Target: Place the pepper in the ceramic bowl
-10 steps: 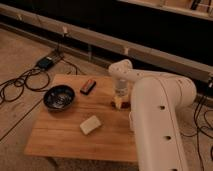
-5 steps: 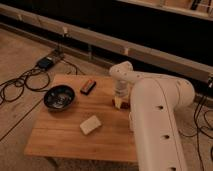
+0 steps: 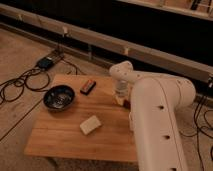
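Pepper (image 3: pixel 127 103): small dark-red bit right of bench's middle, just beside end effector (image 3: pixel 120 96), well apart from ceramic bowl (image 3: pixel 48 102) on bench's left. End effector points down there; it's nearly shut; can't tell if it has hold of anything. Arm (image 3: pixel 160 115): bulky white link at right, wrist bent fwd & down. Dark block (image 3: pixel 88 87) near bowl, beige block (image 3: pixel 90 124) mid-bench.

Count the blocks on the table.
2: a dark block at the back, right of the bowl; a beige block mid-table. The gripper right of the table's middle may hide more.
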You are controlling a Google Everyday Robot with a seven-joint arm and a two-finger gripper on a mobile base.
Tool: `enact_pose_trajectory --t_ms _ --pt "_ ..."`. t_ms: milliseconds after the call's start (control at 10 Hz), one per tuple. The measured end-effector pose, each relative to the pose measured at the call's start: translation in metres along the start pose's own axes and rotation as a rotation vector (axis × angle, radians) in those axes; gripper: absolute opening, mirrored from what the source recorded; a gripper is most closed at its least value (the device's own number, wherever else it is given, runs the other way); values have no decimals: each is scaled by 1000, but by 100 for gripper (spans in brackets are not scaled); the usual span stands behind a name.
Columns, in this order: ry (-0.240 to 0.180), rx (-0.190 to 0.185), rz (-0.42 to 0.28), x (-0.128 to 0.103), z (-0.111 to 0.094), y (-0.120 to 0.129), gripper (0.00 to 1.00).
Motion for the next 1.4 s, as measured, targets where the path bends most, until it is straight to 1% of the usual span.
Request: enact_pose_trajectory --t_ms 200,300,400,700,900,1100,1200,1400 --pt "-13 24 25 -12 -25 -1 0" --pt "-25 45 31 -26 -42 1 0" --pt "-31 62 33 -36 -54 3 0" --pt "-45 97 33 -73 -81 19 0" --pt "-38 109 23 -93 -91 33 0" --pt "-22 111 3 -109 -94 47 0" --pt "-14 110 -17 -118 -95 55 0" --pt "1 111 -88 -141 -97 72 0"
